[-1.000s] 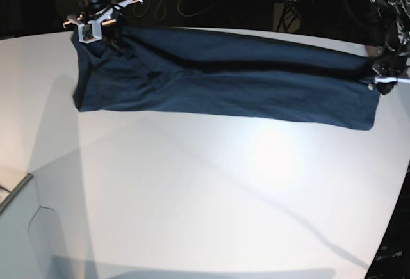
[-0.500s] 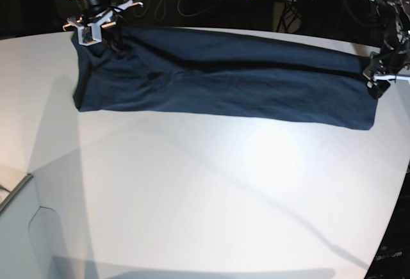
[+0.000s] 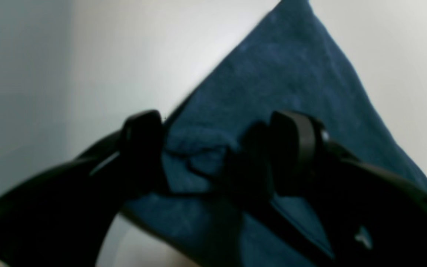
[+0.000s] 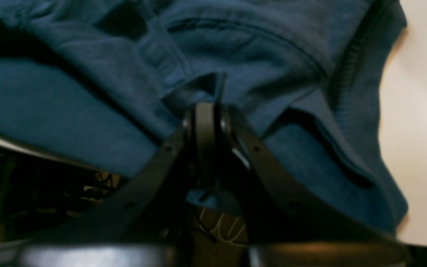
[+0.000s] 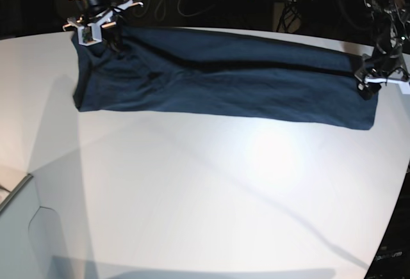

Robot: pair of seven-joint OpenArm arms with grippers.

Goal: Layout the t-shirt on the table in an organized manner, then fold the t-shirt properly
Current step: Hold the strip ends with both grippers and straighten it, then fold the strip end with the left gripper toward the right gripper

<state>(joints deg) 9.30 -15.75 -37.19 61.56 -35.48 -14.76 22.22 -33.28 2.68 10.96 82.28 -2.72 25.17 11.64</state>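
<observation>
T-shirt (image 5: 224, 80) along far table (image 5: 192, 189) edge — stretched

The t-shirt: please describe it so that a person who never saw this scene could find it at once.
Look at the big white table and follow it to its far edge. There the t-shirt lies as a long folded band stretching almost from one side to the other. It is the only dark navy thing on the white top, with a gripper at each end.

Right hand (image 4: 207, 111) pinching t-shirt (image 4: 87, 111) fold
</observation>
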